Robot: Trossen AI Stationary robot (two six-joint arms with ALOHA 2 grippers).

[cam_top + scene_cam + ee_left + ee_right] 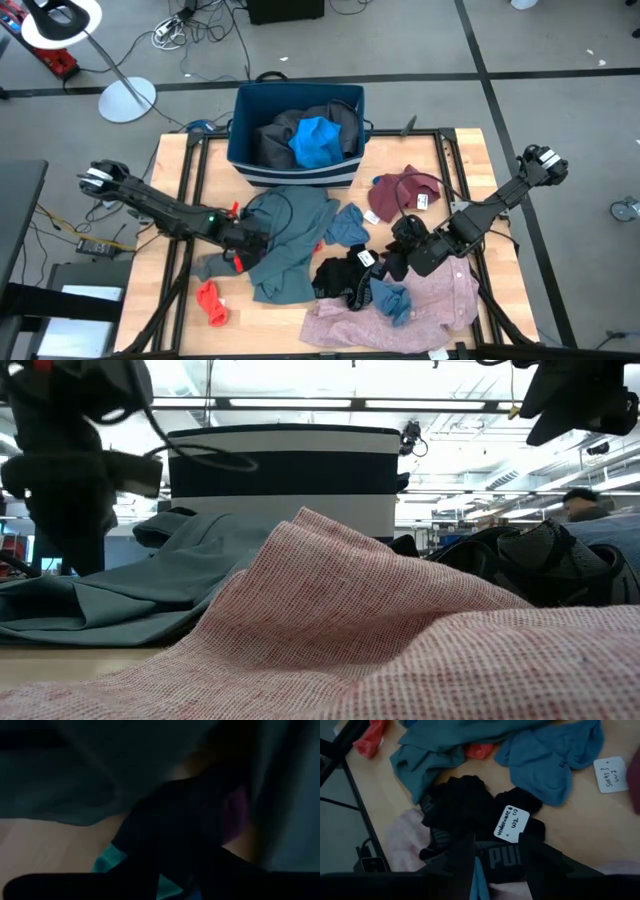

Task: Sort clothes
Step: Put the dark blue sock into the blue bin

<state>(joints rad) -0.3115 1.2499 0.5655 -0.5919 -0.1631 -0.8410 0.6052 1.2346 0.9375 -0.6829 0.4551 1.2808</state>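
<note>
Jaws of my right gripper [497,862] parted over black underwear [470,815], left gripper [252,243] buried in teal-grey shirt [290,235], jaws untellable, bin [296,168] at twelve o'clock.

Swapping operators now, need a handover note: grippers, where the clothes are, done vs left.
Left gripper: low on the teal-grey shirt, fingers hidden.
Right gripper: open, over the black underwear.
Done: bright blue piece and dark grey garments in the bin.
Left on the table: teal-grey shirt, black underwear, pink shirt, maroon piece, blue socks, red piece.
</note>
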